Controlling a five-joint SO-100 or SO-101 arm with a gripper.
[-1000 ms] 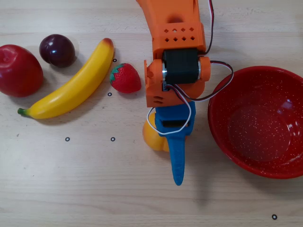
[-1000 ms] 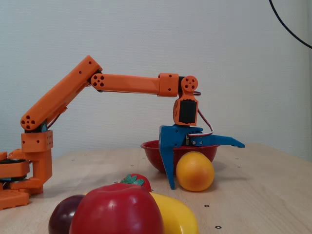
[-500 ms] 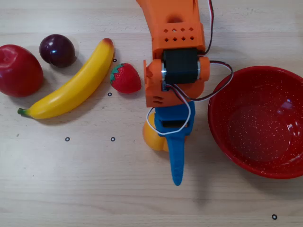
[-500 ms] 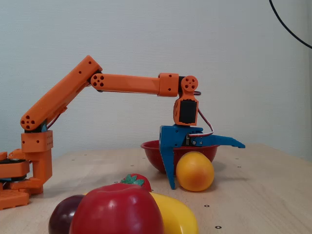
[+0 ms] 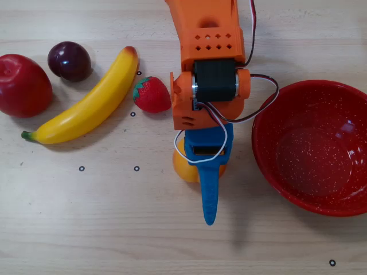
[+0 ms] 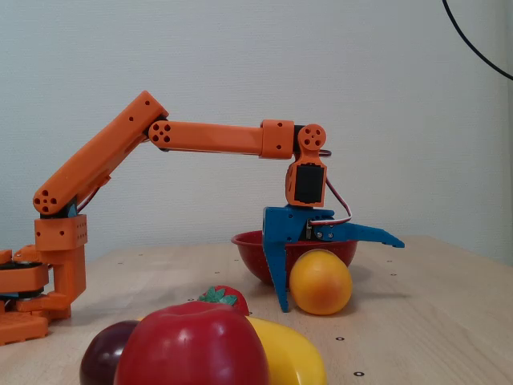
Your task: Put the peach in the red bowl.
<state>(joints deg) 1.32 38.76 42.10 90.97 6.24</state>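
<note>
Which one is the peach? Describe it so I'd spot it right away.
Start at the big red bowl on the right of the overhead view, then look just left of it, under the robot's blue hand. The peach is the round orange-yellow fruit there, alone, apart from the row of other fruit.

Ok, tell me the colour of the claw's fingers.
Blue: both fingers of the claw are blue on an orange arm, clearest in the fixed view.

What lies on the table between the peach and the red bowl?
Nothing: in the overhead view only bare table separates the peach from the red bowl.
</note>
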